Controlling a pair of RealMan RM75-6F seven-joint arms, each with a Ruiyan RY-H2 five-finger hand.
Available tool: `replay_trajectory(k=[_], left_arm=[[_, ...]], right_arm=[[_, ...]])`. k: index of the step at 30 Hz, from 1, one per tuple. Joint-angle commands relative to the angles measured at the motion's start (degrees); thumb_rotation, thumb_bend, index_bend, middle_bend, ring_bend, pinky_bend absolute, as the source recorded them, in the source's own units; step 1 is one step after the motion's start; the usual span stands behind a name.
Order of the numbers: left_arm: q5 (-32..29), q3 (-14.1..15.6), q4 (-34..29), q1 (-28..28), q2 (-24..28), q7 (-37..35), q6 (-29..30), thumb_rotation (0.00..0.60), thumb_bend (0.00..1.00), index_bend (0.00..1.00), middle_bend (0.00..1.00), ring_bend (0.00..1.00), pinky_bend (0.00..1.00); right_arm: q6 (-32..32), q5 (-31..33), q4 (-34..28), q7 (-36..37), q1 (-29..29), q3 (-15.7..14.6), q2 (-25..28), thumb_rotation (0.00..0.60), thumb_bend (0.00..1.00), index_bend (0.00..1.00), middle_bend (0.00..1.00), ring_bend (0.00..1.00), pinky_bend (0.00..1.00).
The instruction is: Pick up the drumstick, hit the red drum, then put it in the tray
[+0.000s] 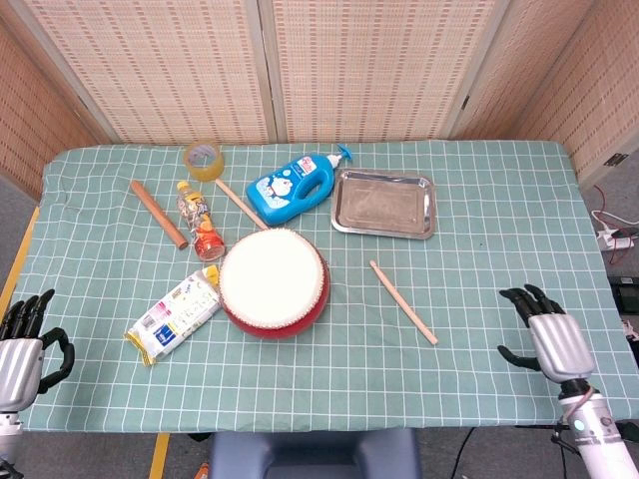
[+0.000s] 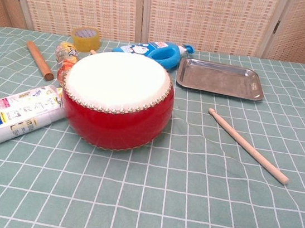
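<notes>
The red drum (image 1: 274, 282) (image 2: 117, 99) with its white skin sits mid-table. A pale wooden drumstick (image 1: 402, 301) (image 2: 247, 145) lies flat on the cloth to the drum's right. The steel tray (image 1: 384, 203) (image 2: 220, 78) stands behind the stick, holding nothing. My right hand (image 1: 547, 337) hovers over the table's front right part, fingers spread, holding nothing, well right of the stick. My left hand (image 1: 24, 345) hangs off the front left edge, fingers apart, holding nothing. Neither hand shows in the chest view.
Behind and left of the drum lie a second thin stick (image 1: 240, 204), a blue soap bottle (image 1: 293, 185), a small orange bottle (image 1: 200, 222), a tape roll (image 1: 204, 159), a wooden rod (image 1: 158, 213) and a white packet (image 1: 176, 314).
</notes>
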Motion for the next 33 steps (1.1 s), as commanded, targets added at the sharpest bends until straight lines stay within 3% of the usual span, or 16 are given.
replay_trajectory(k=[1,8,11,19,27,33], left_arm=[[-0.14,0.17,0.54,0.45,-0.16,-0.72,0.31,0.600,0.22,0.00,0.00,0.00,0.01],[0.35,0.66,1.85,1.04,-0.25,-2.20,0.68,0.600,0.22,0.00,0.00,0.00,0.01],[0.33,0.62,2.25,1.15,-0.47,-2.69,0.76,0.600,0.22,0.00,0.00,0.00,0.01],[0.11,0.69,3.07,1.11,-0.86,-2.96,0.11,0.600,0.22,0.00,0.00,0.00,0.01],[0.44,0.70,3.17,0.66,-1.20,-2.55,-0.59,0.600,0.22,0.00,0.00,0.00,0.01],[0.21,0.65,3.35,0.59,-1.30,-2.63,-0.93,0.600,0.22,0.00,0.00,0.00,0.01]], right_arm=[[-9.34,5.05,-1.65,-4.46,6.88,2.63,-1.42,0.559,0.19,0.19,0.13,0.00,0.15],[-23.73,14.28,2.42,-7.23,17.79,6.22,-6.65,0.556,0.20,0.19,0.09,0.00,0.11],[-27.26,17.28,5.21,-8.35,21.35,6.96,-9.49,0.517,0.25,0.19,0.09,0.00,0.10],[-31.91,24.50,12.38,-9.84,27.18,7.51,-14.63,0.341,0.37,0.25,0.09,0.00,0.10],[-34.06,27.88,17.36,-9.62,30.25,6.48,-17.70,0.320,0.53,0.27,0.09,0.00,0.09],[-34.83,28.36,20.11,-8.31,31.15,5.48,-19.33,0.294,0.54,0.28,0.10,0.00,0.09]])
